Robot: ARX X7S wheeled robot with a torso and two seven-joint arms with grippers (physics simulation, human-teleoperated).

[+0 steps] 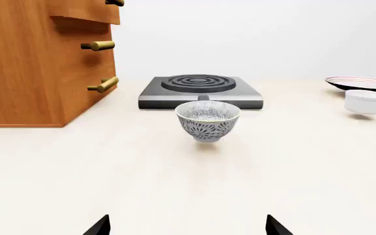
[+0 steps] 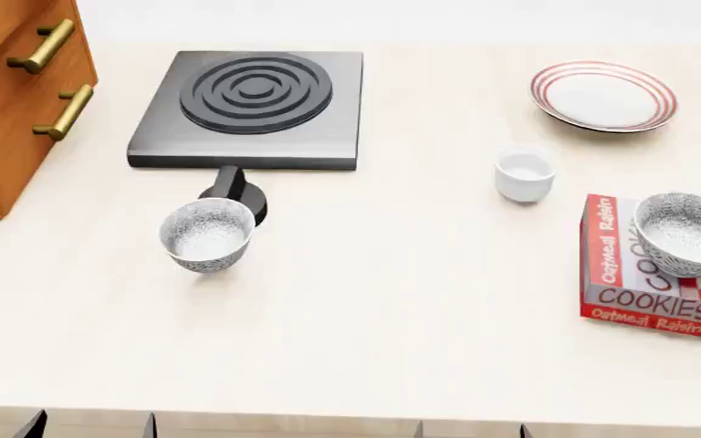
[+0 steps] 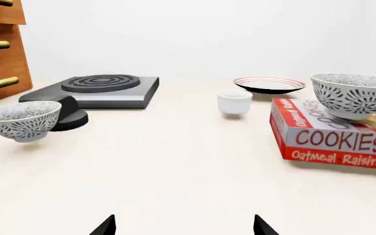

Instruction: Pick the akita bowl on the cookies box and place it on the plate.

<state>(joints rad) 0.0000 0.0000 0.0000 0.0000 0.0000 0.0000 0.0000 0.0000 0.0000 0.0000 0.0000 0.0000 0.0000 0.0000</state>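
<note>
Spanning pale cream countertop (image 2: pixel 423 301), white wall (image 3: pixel 207 34)

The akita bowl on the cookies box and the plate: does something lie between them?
Mostly bare tabletop in the head view. The small white cup stands left of that path, between neither akita bowl nor plate directly.

A pale cream table (image 2: pixel 363 301) carries everything. The black stove burner (image 2: pixel 251 108) sits toward its back. Left of the burner stands a wooden drawer cabinet (image 2: pixel 4 109). Just in front of the burner rests a speckled bowl (image 2: pixel 208 234). Right of the burner lie a small white cup-like bowl (image 2: pixel 525 172), the plate (image 2: pixel 602 95) further back, and the cookies box (image 2: pixel 643 274) nearer the front.
</note>
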